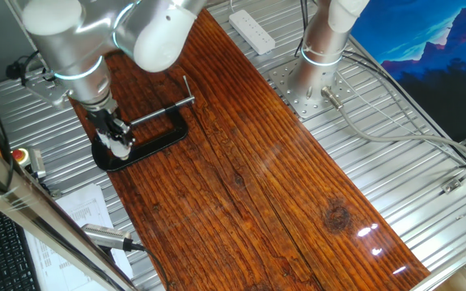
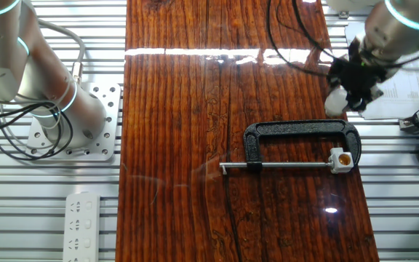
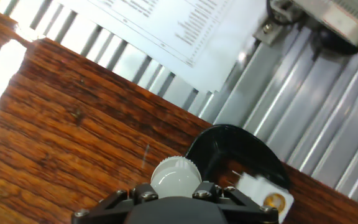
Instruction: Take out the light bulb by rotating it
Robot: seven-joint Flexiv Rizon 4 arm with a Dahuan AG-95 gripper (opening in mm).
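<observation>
Bench point(image 2: 195, 109): your wood slab has loads of free room toward the middle; the end effector hangs over its edge, right next to the metal slats point(image 3: 328, 124) and the paper sheet point(image 3: 166, 25).
C-clamp point(image 2: 300, 142): lies flat near that edge, screw rod pointing inward, so don't drop straight back onto it.
End effector point(image 2: 349, 91): closed around the light bulb, lifted off the clamp.
Socket point(image 2: 342, 159): sits at the rod's end, brownish opening empty.
Light bulb point(image 3: 174, 177): out already, I reckon; unscrewing looks finished.
Next: you'd carry it inboard and set it down gently.
</observation>
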